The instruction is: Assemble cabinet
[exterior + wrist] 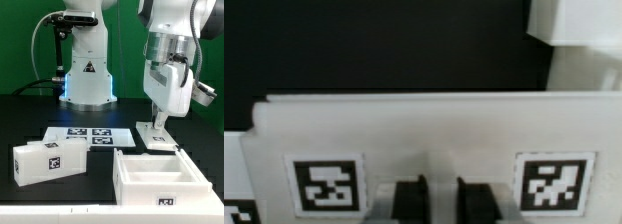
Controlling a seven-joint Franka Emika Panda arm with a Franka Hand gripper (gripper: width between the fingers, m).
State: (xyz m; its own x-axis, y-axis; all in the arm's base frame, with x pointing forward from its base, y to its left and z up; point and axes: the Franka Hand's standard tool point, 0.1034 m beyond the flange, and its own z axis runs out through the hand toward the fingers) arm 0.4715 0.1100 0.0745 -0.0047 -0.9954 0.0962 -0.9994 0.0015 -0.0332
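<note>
The cabinet [150,190], an open white box frame with a tag on its front wall, stands at the front of the exterior view's right. Just behind it, my gripper [158,126] points straight down onto a small white tagged panel [160,138] that it grips well above table height. In the wrist view my gripper [439,200] has its two dark fingers close together, with a thin strip of that white panel [438,135] between them. The panel carries a tag on each side of the fingers. I cannot tell whether the panel touches the table.
A white tagged block [45,160] lies at the front of the exterior view's left. The marker board [88,134] lies flat mid-table. The robot base [85,80] stands behind. Another white part [580,30] shows at a corner of the wrist view.
</note>
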